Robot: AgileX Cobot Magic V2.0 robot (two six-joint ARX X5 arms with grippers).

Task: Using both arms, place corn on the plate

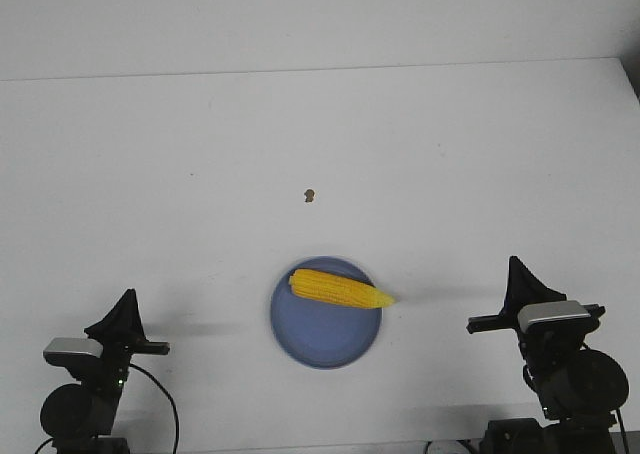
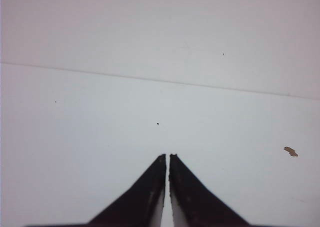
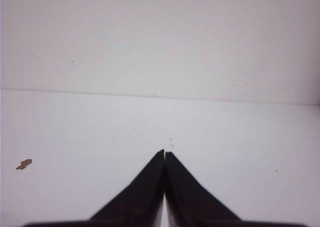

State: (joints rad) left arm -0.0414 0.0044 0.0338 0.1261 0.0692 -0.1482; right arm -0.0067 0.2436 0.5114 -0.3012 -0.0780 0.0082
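Altogether one corn (image 1: 338, 289), one plate (image 1: 318, 346), one small brown speck (image 1: 309, 195) and two arms are in sight. One corn cob lies across the far half of the periwinkle-blue plate, its blunt end toward the left and its pointed tip reaching over the plate's right rim. The plate sits on a plain white table (image 1: 150, 154), near the robot's edge and roughly midway between the arms. The left gripper (image 1: 126, 299) stands well off to the plate's left, its fingers pressed almost together with only a hairline slit between them and nothing held; the right gripper (image 1: 515, 266) stands well off to the right, fingers pressed together and likewise empty. Beyond the plate the speck lies alone on the tabletop. Farther back, the table's far edge meets a pale wall. Wide stretches of bare white surface lie on both sides of the plate and behind it.
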